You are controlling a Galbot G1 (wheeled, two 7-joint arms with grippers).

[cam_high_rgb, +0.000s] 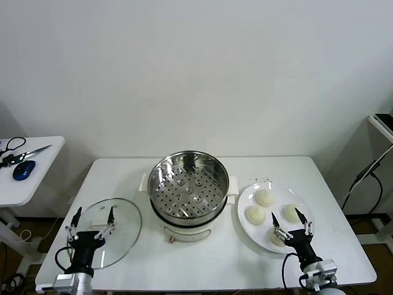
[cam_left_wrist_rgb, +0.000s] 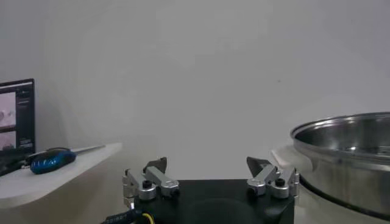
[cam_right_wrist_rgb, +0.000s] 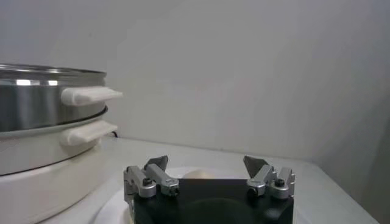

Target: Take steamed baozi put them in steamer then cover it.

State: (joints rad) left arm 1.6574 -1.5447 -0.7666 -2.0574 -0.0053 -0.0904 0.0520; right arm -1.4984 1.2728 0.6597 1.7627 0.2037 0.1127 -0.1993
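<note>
On the white table [cam_high_rgb: 202, 258] we see the steamer [cam_high_rgb: 187, 187] in the middle, with its steel pot open and the tray with holes bare inside. To the right of it lies a white plate [cam_high_rgb: 245, 224] with four buns [cam_high_rgb: 265, 198] on it. To the left of the steamer the glass lid [cam_high_rgb: 123, 230] lies flat on the table, handle up.

Our right gripper [cam_high_rgb: 293, 224] is at the near right, low over the near part of the plate. Its fingers are spread apart and hold nothing. One bun [cam_high_rgb: 277, 238] lies just under and between the fingers, another bun [cam_high_rgb: 291, 213] is just beside it on the far side; we cannot tell if the fingers touch any of them. In the right wrist view a bun [cam_right_wrist_rgb: 196, 175] shows just beyond the gripper [cam_right_wrist_rgb: 206, 166].

Our left gripper [cam_high_rgb: 93, 222] is at the near left, over the near part of the lid, fingers also spread and holding nothing. In the left wrist view this gripper [cam_left_wrist_rgb: 206, 166] has the steamer [cam_left_wrist_rgb: 347, 152] near it on one side.

On the small side table [cam_high_rgb: 24, 178] far left lie a blue mouse [cam_high_rgb: 23, 169] and scissors [cam_high_rgb: 21, 153].
</note>
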